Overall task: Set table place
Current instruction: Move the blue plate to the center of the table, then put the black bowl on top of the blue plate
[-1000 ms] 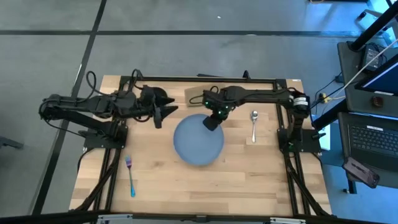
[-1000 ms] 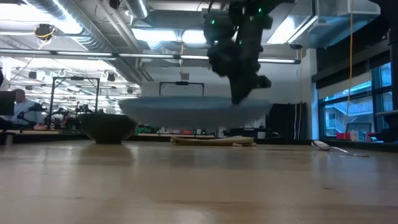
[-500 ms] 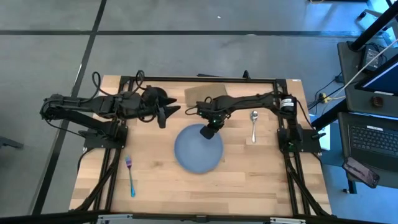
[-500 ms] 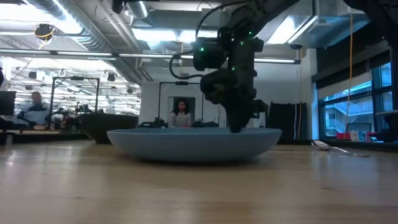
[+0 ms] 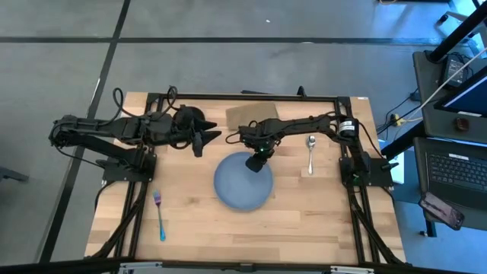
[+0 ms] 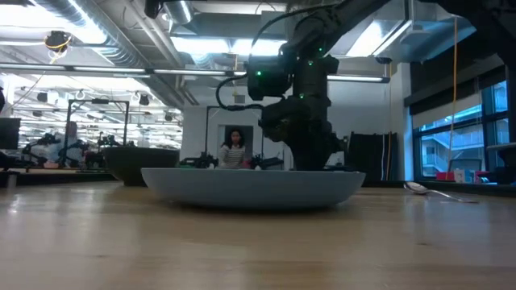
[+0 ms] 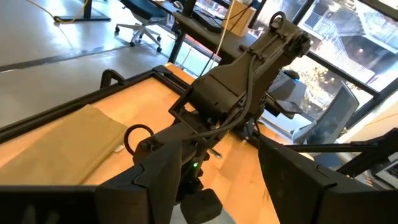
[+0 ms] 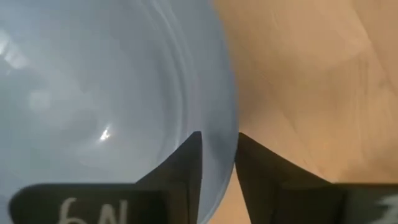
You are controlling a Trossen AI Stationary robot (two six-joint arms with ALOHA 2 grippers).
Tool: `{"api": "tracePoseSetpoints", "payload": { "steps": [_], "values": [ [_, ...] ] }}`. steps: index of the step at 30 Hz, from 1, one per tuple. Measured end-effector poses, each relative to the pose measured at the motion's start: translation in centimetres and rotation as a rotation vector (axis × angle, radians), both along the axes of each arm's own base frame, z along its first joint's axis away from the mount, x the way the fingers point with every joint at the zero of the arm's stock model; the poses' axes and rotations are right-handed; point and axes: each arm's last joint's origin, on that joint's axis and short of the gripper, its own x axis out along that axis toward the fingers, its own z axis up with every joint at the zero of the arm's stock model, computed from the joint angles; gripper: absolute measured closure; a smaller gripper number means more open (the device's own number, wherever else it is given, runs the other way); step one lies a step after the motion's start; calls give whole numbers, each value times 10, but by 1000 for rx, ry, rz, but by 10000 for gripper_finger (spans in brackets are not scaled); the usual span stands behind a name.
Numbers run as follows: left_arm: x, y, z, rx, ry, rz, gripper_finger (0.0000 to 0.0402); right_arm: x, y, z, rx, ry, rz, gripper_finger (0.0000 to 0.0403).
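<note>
The round pale blue plate (image 5: 243,183) lies flat on the table (image 5: 304,221) near its middle; it also shows in the low view (image 6: 251,186). My right gripper (image 5: 258,161) stands over the plate's far rim and is opening to let it (image 8: 219,168) go. My left gripper (image 5: 199,142) is open and empty, hovering left of the plate (image 7: 217,186). The black bowl (image 6: 141,165) stands on the table at the far left, beside the left arm. The blue-handled fork (image 5: 159,215) lies near the left front. The silver spoon (image 5: 310,152) lies right of the plate. My right gripper has the plate's far rim (image 8: 217,134) between its two fingers, one finger inside the plate and one outside. The fingers come from above, pointing down. The plate rests flat on the table by its underside.
A tan cloth (image 5: 251,114) lies at the table's far edge behind the plate. The black metal frame (image 5: 350,164) edges the tabletop. Bare wood shows in front of the plate and toward the right front. A person (image 6: 234,147) sits in the room beyond.
My right gripper has gone down and a little toward the near edge with the plate. The plate, lifted clear a second ago, now lies flat on the table.
</note>
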Motion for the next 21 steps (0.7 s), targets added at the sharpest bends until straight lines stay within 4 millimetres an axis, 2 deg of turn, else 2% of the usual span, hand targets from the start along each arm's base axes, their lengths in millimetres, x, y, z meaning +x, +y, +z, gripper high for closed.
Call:
{"api": "tracePoseSetpoints", "payload": {
  "steps": [5,10,16,21],
  "values": [
    [1,-2,0,-64,-11,-75,195,-1,0,20,3,25,14,288],
    [1,-8,0,-82,-5,-191,195,-3,2,54,4,42,62,285],
    [1,-14,2,-164,-45,-190,195,0,15,126,-55,-144,139,285],
    [3,-12,2,-226,-88,-68,196,-8,33,192,-160,-355,204,285]
  ]
}}
